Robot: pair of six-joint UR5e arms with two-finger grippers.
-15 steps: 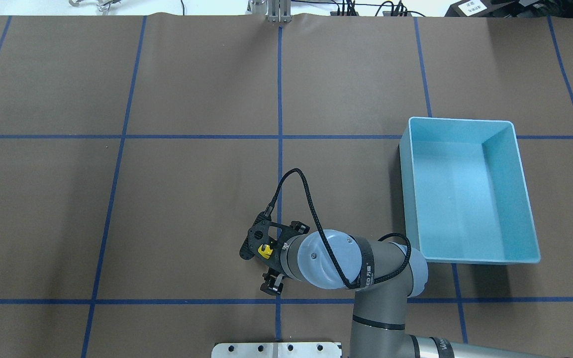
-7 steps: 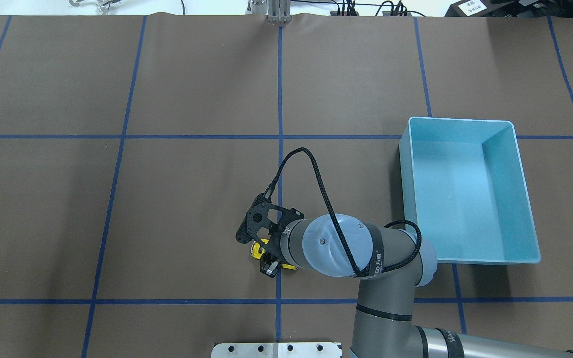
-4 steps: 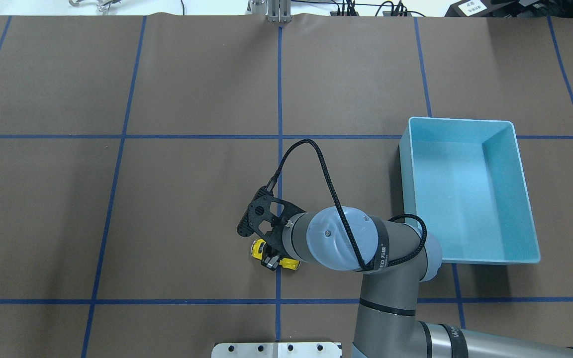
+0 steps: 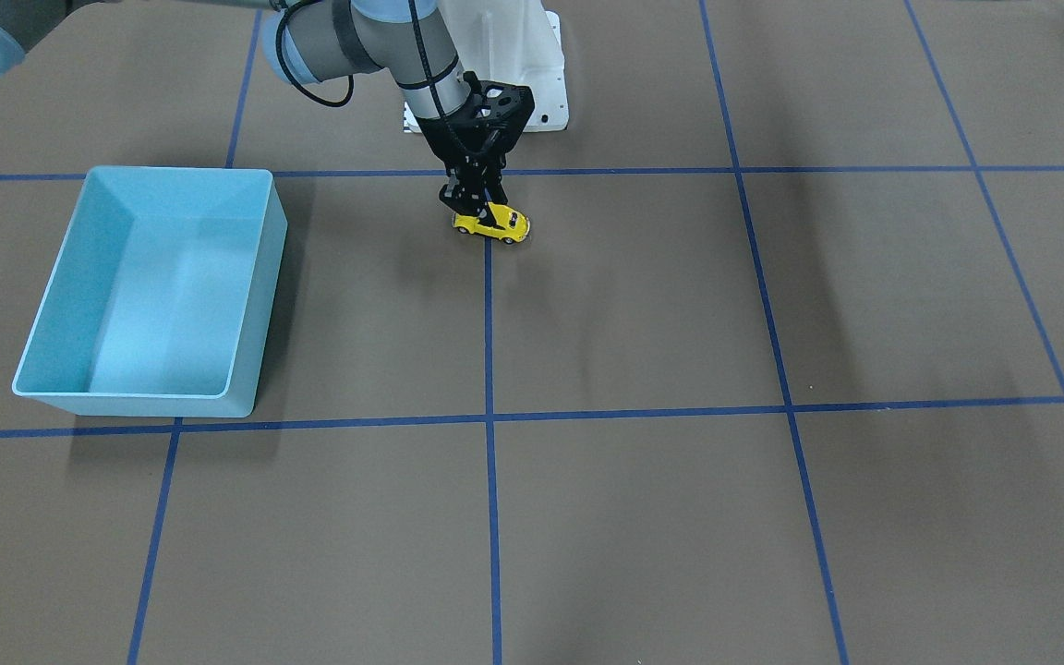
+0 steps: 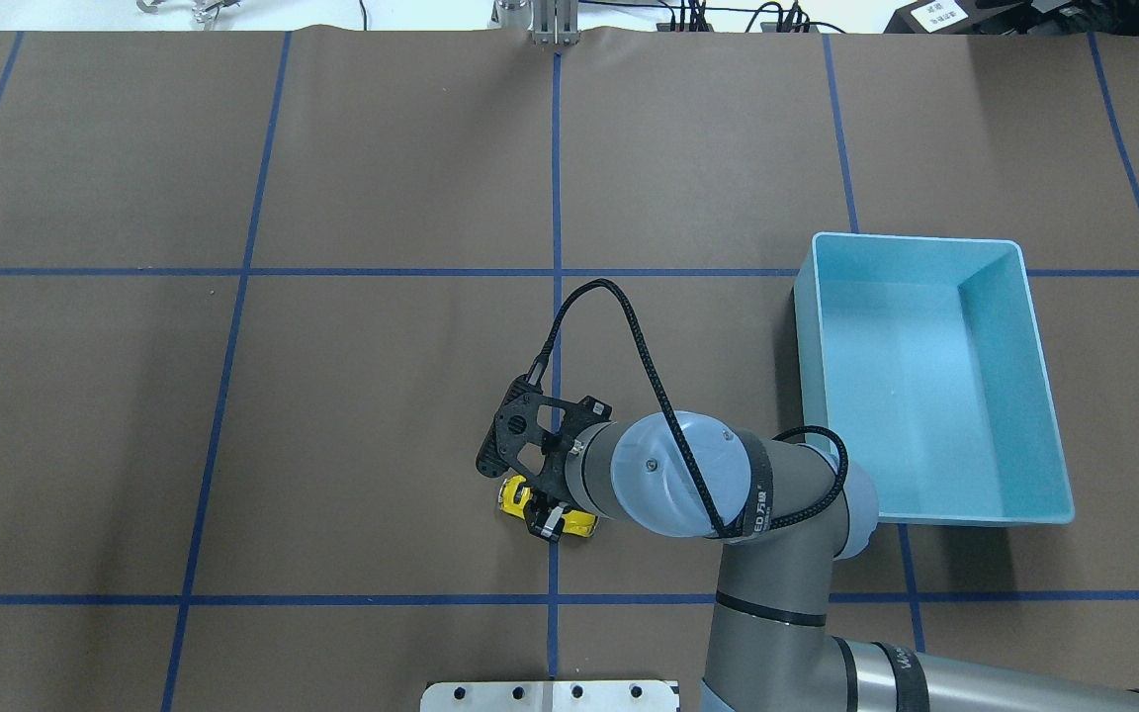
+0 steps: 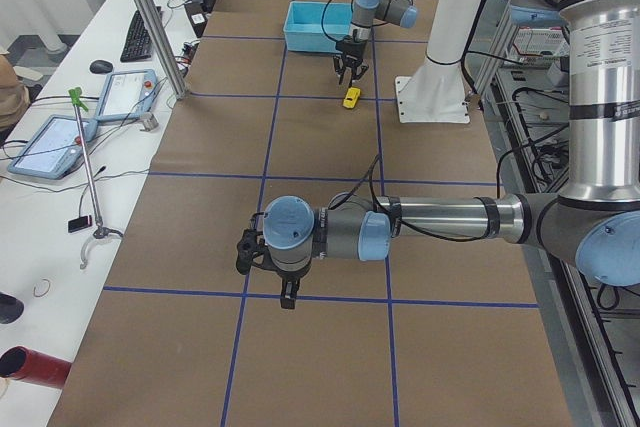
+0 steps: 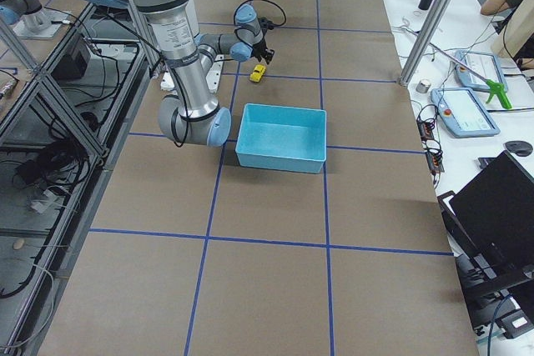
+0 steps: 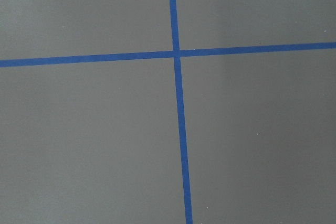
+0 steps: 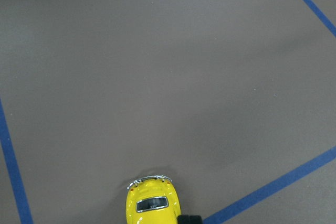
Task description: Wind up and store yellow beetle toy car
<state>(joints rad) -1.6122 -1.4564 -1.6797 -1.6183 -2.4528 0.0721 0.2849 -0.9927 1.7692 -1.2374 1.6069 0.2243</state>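
Note:
The yellow beetle toy car (image 4: 497,226) stands on the brown mat at the centre blue line, near the robot's base. It also shows in the overhead view (image 5: 513,494), mostly under the wrist, and at the bottom edge of the right wrist view (image 9: 151,203). My right gripper (image 4: 474,201) points down onto it and is partly open above it. The light-blue bin (image 5: 812,396) is empty, well to the car's right. My left gripper (image 6: 285,297) hovers over bare mat far away; it is open.
Blue tape lines divide the brown mat into large squares. The white arm base plate (image 4: 532,74) stands just behind the car. In the exterior left view, an operators' table with tablets (image 6: 55,142) and metal poles (image 6: 150,27) lies beyond the mat's far side.
Two seconds ago the right gripper was wide open over the car; its fingers have since come partly together above it. Over the last second the arm and car have barely shifted.

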